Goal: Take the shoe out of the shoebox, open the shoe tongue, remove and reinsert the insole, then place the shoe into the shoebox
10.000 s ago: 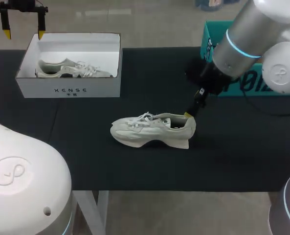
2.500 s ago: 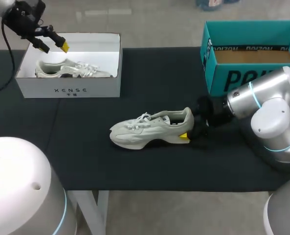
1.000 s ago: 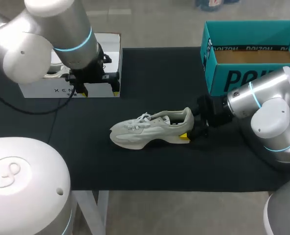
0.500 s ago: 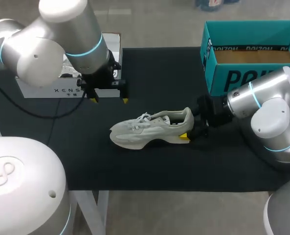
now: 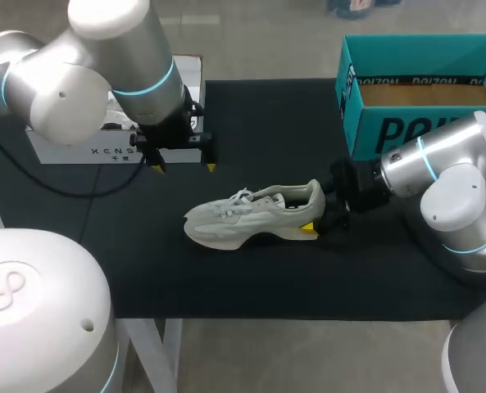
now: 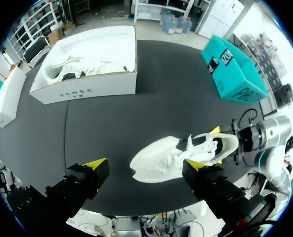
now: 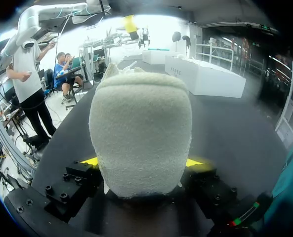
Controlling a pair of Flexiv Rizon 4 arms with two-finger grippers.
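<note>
Pale grey-white lace-up sneaker (image 5: 255, 214) lies upright near the middle of the black counter (image 5: 251, 278), out of the box, toe to 9 o'clock, heel to 3.

Right gripper (image 5: 316, 217) comes in from 3 o'clock, closed on the heel, one yellow tip each side.

Left gripper (image 5: 183, 166) hovers at the shoe's 10 o'clock, spread wide, holding nothing, not touching.

White cardboard shoebox (image 5: 70, 150) at far 10 o'clock holds a second pale sneaker (image 6: 82, 66). Teal cardboard box (image 5: 374, 131) at 2 o'clock.

Judged step: opening the tongue, heel braced. Next move likely calls for the left gripper to drop over the laces, pinch the tongue and lift it clear.
</note>
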